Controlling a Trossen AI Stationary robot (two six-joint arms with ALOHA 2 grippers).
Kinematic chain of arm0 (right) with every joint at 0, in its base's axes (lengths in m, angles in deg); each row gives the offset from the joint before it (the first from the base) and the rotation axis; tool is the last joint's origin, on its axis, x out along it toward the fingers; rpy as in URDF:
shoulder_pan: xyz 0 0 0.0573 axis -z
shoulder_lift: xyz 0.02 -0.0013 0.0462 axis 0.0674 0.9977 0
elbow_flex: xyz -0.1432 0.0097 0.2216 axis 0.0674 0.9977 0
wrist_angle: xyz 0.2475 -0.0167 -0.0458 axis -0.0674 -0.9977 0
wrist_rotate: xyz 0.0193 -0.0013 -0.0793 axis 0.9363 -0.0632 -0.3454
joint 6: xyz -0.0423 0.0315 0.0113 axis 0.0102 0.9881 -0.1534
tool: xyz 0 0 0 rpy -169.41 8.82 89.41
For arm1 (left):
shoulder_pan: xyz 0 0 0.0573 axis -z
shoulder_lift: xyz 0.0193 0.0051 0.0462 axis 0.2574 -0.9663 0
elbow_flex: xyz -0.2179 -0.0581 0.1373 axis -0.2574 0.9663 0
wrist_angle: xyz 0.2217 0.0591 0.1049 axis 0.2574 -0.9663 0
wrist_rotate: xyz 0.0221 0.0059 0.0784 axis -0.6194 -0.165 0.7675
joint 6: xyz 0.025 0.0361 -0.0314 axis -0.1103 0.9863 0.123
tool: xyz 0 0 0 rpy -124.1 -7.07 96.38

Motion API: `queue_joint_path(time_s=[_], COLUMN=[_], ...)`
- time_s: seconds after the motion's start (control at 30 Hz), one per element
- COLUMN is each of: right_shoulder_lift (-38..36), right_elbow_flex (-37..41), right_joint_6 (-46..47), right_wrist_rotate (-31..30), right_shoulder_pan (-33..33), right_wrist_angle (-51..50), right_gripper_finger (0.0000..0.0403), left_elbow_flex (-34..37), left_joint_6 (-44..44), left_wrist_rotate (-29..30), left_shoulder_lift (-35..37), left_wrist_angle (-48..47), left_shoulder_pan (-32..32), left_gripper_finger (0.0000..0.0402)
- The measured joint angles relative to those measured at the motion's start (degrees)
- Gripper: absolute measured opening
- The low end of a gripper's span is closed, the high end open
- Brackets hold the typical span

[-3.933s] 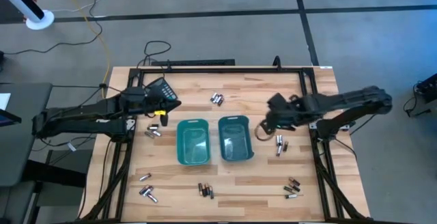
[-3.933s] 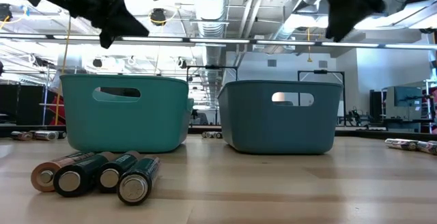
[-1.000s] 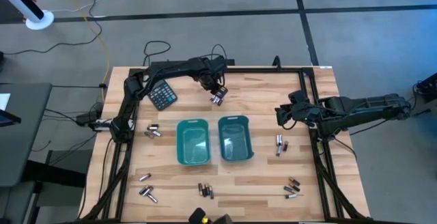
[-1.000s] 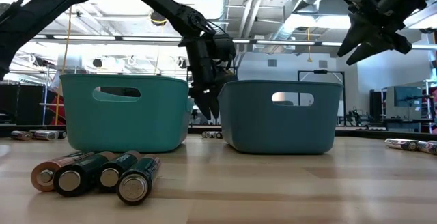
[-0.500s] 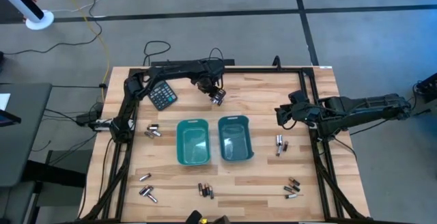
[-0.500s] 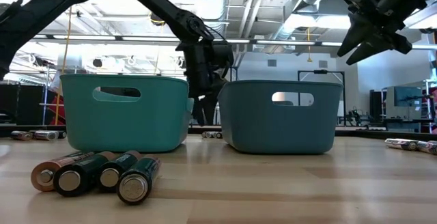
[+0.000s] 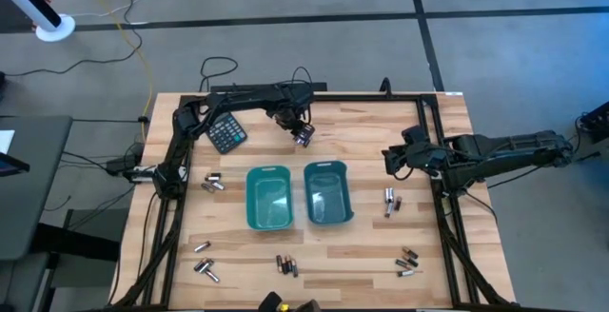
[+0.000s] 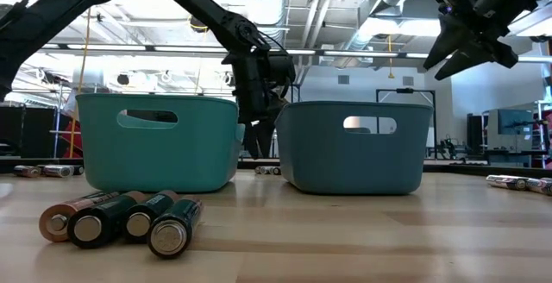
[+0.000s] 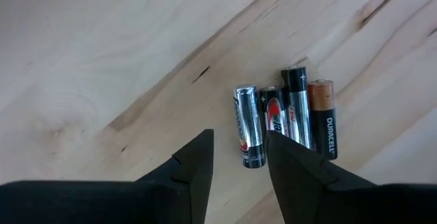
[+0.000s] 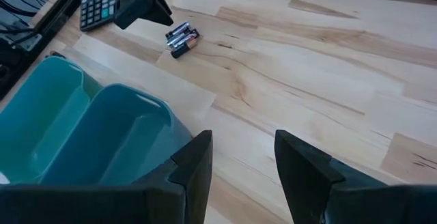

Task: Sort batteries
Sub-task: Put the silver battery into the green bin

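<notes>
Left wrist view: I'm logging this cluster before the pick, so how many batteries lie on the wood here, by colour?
Plain silver cylindrical battery: 1
Silver battery with a red label: 1
Mostly black battery without copper: 1
Black battery with a copper end: 1
Total: 4

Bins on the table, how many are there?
2, side by side mid-table: the left bin and the right bin. None seems hidden.

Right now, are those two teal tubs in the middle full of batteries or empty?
Empty. From above, both teal tubs show bare floors; every battery visible lies on the table.
</notes>
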State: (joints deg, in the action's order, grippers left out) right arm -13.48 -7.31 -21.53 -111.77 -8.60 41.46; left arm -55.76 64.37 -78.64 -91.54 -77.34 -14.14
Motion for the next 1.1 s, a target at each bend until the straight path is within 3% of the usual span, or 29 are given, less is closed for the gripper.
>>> queue_joint_path(time_s=[1.1], right_shoulder_lift=[0.0], right_elbow_flex=[0.0], right_joint_6=[-0.1], right_wrist_rotate=[0.2], right_shoulder_pan=[-0.1], right_wrist_angle=[0.4], right_gripper_finger=[0.0175], left_elbow_flex=[-0.3], left_joint_6=[-1.3], left_wrist_rotate=[-2.6], left_shoulder_lift=[-4.4], left_wrist_angle=[-0.6], left_shoulder_pan=[0.5], left_gripper_finger=[0.0128])
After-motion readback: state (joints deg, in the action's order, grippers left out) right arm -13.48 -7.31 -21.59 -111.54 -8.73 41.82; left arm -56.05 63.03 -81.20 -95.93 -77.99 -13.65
